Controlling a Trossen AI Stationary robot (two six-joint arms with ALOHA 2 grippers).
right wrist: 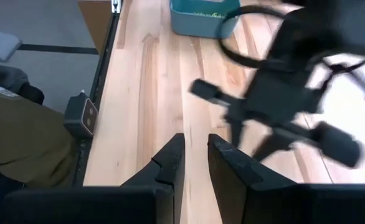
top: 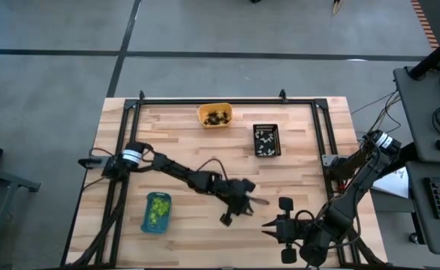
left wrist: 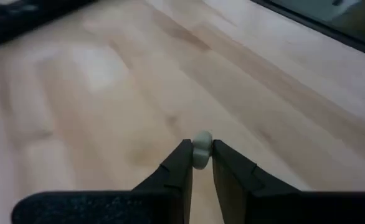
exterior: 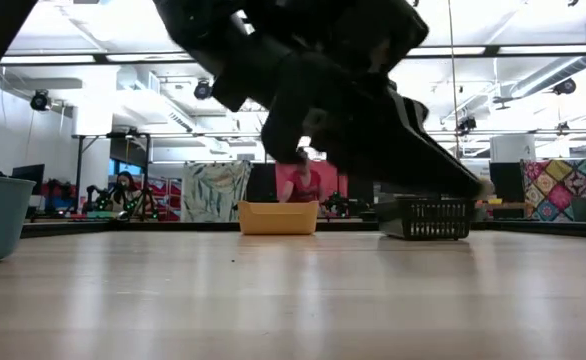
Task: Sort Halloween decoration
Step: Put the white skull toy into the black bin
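Left hand (left wrist: 202, 160) down over the middle of the counter (top: 182, 142), a bit toward the near edge from the black tray (top: 266, 140), pinched narrow on one whitish trinket (left wrist: 201, 148). Wrist view shows the little pale blob sitting right between the fingertips (left wrist: 184, 155), just poking out past them.

Right hand (right wrist: 195, 155) parked raised near the front edge of the counter, on the near side of the black tray and well apart from it, jaws close together with only a slim gap, nothing in them.

Rest of the Halloween decoration already sitting in trays: dark bits in the orange tray (top: 215, 115) just beside the black tray along the far side, whitish bits in the black tray itself, lime-green ones in the blue tray (top: 157, 212) way across from it toward the left arm's side.

Handling guess: hard plastic, nearly weightless, tiny and probably a touch slick, so apt to squirt out of a tip pinch or roll once dropped. Best held across its widest part, centred in the pads rather than at the very tips. Not fragile, by the look. Probably belongs with the whitish lot in the black tray.
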